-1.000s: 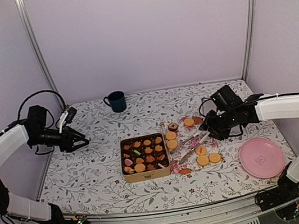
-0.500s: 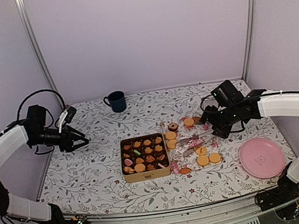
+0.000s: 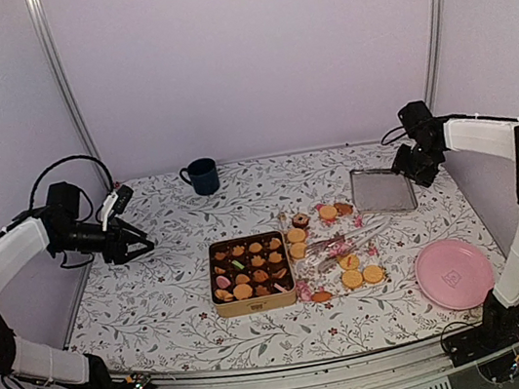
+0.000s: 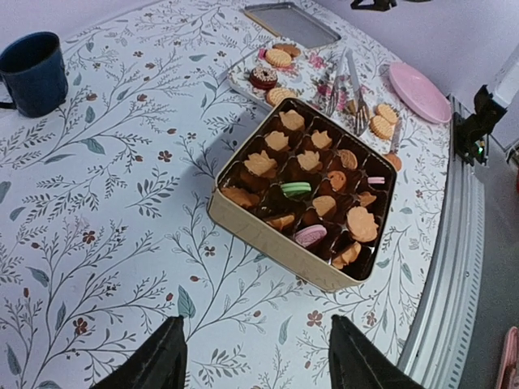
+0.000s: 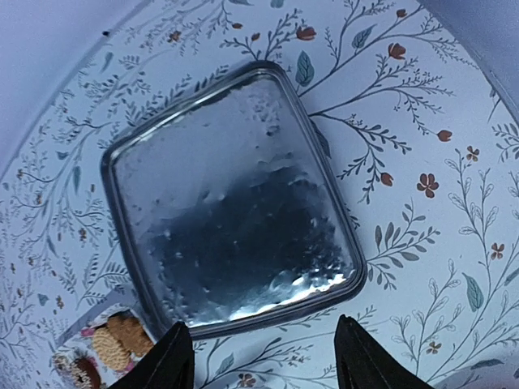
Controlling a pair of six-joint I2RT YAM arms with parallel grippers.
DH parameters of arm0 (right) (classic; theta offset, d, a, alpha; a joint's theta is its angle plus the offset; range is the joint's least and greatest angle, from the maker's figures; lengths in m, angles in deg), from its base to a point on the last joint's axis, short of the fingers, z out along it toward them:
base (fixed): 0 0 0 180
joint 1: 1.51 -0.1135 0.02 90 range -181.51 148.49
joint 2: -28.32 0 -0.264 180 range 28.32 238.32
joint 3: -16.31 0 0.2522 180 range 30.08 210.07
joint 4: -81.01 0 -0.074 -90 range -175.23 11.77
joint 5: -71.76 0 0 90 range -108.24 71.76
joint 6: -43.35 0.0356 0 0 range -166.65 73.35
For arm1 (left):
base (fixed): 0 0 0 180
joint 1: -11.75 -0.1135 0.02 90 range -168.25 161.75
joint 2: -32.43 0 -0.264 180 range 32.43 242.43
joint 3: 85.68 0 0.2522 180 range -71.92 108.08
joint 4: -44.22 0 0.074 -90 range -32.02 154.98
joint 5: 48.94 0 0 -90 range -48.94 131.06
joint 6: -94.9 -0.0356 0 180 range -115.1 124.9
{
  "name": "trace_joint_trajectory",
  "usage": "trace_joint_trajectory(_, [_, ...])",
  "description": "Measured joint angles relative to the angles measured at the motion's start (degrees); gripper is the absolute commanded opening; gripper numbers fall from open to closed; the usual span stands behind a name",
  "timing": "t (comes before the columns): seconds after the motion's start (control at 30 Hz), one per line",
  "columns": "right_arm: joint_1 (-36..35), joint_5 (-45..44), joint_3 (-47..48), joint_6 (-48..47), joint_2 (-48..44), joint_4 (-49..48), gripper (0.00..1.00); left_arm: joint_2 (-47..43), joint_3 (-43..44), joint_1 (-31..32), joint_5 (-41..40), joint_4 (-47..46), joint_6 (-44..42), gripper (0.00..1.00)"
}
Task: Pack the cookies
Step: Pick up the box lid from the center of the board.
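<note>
A gold tin (image 3: 250, 273) at the table's middle holds several cookies (image 3: 243, 278) in dark cups; it also shows in the left wrist view (image 4: 268, 235) with orange, pink and green cookies (image 4: 297, 189). More loose cookies (image 3: 352, 277) lie right of it with metal tongs (image 3: 346, 240). The tin's silver lid (image 3: 383, 189) lies flat at the back right, and fills the right wrist view (image 5: 231, 194). My right gripper (image 3: 412, 170) (image 5: 263, 361) is open and empty just above the lid's edge. My left gripper (image 3: 141, 247) (image 4: 255, 361) is open and empty, well left of the tin.
A dark blue mug (image 3: 203, 176) stands at the back, also in the left wrist view (image 4: 32, 71). A pink plate (image 3: 454, 273) lies at the front right. Purple walls close the sides and back.
My right arm has swung from the loose cookies back to the far right. The tongs now lie on the table. The silver lid, hidden before, now shows. The left arm has not moved.
</note>
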Motion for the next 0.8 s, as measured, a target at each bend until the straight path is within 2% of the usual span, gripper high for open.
trace_joint_trajectory(0.1, [2.1, -0.3, 2.6, -3.7, 7.1, 1.3, 0.56, -0.1, 0.0, 0.1, -0.2, 0.0, 0.1, 0.6])
trace_joint_trajectory(0.3, [5.3, 0.5, 5.9, -7.8, 15.4, 3.0, 0.44, -0.6, 0.0, 0.1, 0.1, 0.1, 0.0, 0.6])
trace_joint_trajectory(0.47, [7.0, 1.0, 7.4, -9.6, 18.3, 3.1, 0.34, -0.9, 0.0, 0.3, 0.3, 0.1, 0.0, 0.6])
trace_joint_trajectory(0.67, [7.7, 1.5, 7.9, -10.3, 20.7, 2.7, 0.28, -0.9, 0.0, 0.3, 0.3, 0.7, -0.5, 0.6])
trace_joint_trajectory(0.8, [8.1, 1.6, 7.9, -10.5, 20.9, 2.1, 0.2, -0.9, 0.0, 0.4, 0.2, 1.3, -0.6, 0.6])
